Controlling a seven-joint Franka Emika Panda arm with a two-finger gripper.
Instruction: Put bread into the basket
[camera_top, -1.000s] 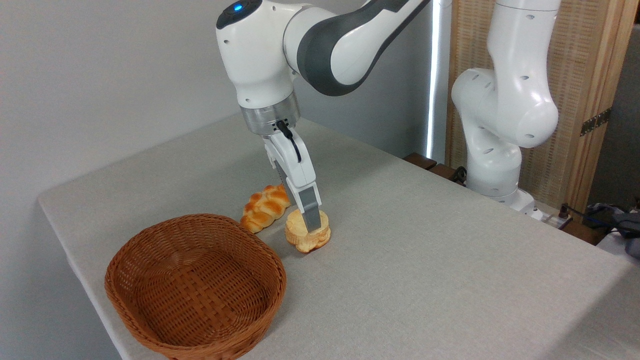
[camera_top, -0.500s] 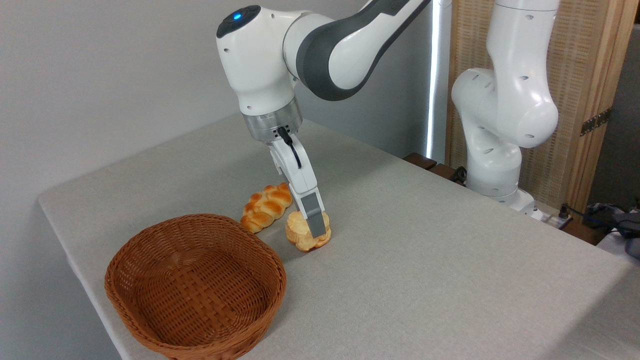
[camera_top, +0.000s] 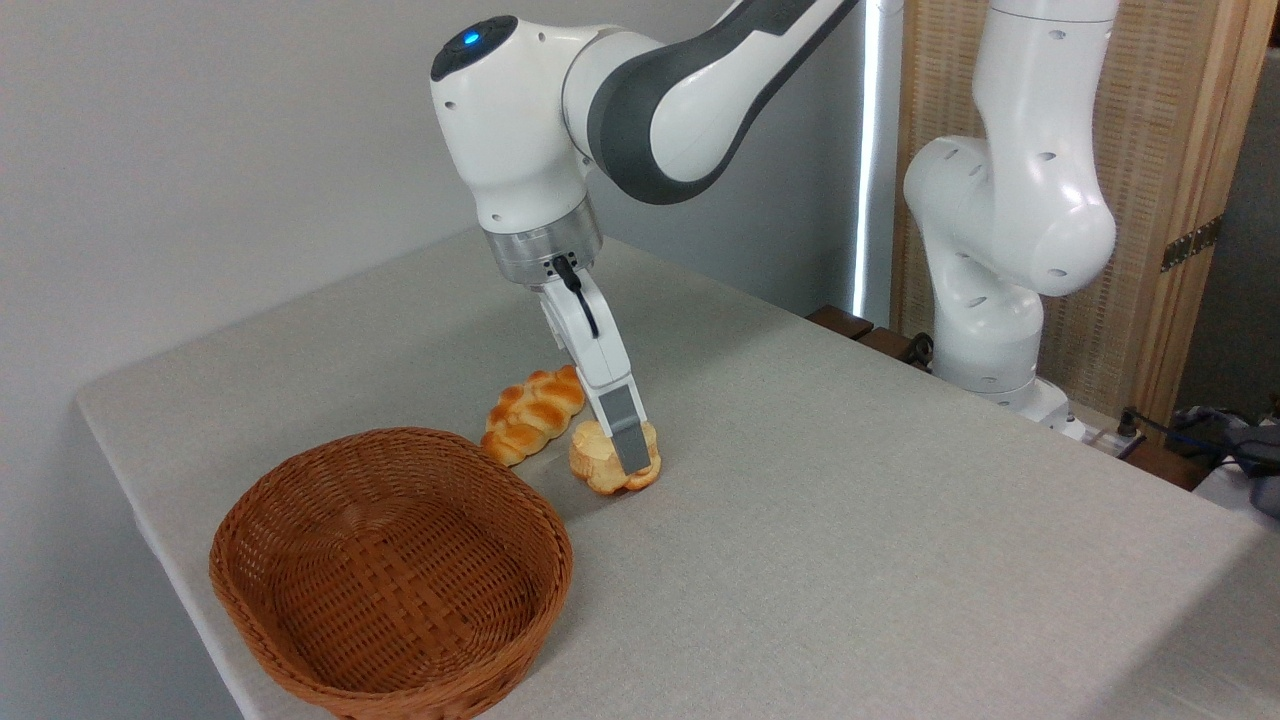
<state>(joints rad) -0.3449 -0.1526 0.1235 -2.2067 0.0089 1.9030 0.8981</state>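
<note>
The grasp step: the gripper (camera_top: 622, 455) jaws are down around the bread (camera_top: 603, 464); whether they are shut cannot be told. Once it has hold of it, it must lift toward the basket (camera_top: 300, 610) at the table's (camera_top: 900, 520) left edge.

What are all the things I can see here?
round bun: one, pale golden, on the table right of the braided loaf, at the gripper's tip
braided loaf: one, orange-brown, on the table just behind the basket
basket: one, reddish-brown wicker, nothing in it, near the table's front left corner
table: one, light grey cloth top
screen: one, woven panel in a wooden frame, back right
robot arm: one, white and grey, reaching down from the right
gripper: one, white with grey fingers, down at the bun; whether it is shut cannot be told
</note>
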